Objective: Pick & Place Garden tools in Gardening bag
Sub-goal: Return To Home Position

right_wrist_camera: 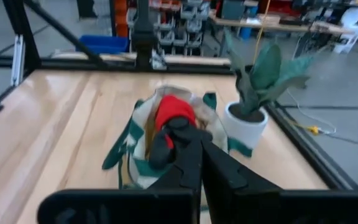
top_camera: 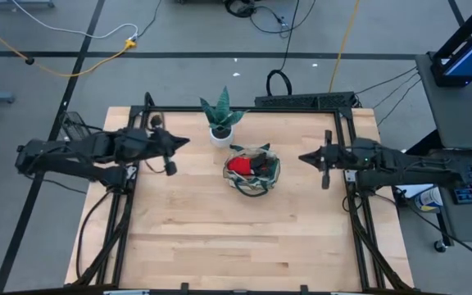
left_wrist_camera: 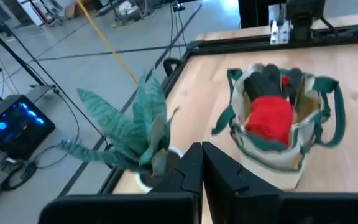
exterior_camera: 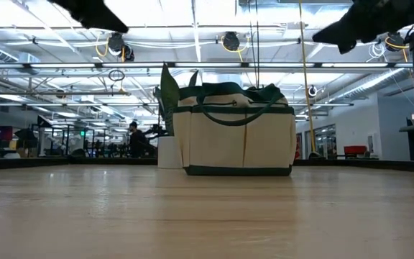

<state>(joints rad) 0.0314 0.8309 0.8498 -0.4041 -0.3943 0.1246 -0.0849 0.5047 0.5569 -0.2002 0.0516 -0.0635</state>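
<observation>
The beige gardening bag with dark green trim stands on the table's middle, seen side-on in the low view. A red-and-black glove lies in its open top, also in the right wrist view. The other tools do not show. My left gripper hangs shut above the table's left side, left of the bag. My right gripper hangs shut above the table's right side, right of the bag. Both are empty.
A green spiky plant in a white pot stands just behind and left of the bag, near the far edge. A black frame runs around the table. Bare wooden tabletop lies toward the near edge.
</observation>
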